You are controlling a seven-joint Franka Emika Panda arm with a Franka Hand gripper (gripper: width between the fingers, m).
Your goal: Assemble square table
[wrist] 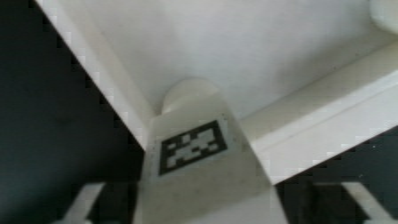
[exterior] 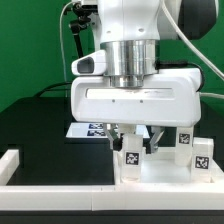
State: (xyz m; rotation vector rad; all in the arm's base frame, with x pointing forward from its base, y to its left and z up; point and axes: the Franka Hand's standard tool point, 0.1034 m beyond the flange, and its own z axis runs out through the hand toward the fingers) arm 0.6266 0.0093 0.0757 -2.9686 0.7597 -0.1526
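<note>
Black tabletop with green backdrop; marker board [exterior: 92, 129] lies flat behind the arm, white border rail [exterior: 50, 172] runs along the front edge. Square table top [exterior: 170, 170] sits at the exterior view's right with tagged legs [exterior: 203, 155] standing upright on it, long axes vertical. Gripper [exterior: 140, 150] is down among them, its fingers [wrist: 80, 205] spread either side of one tagged leg [wrist: 196, 150], contact unclear, so grip cannot be told
</note>
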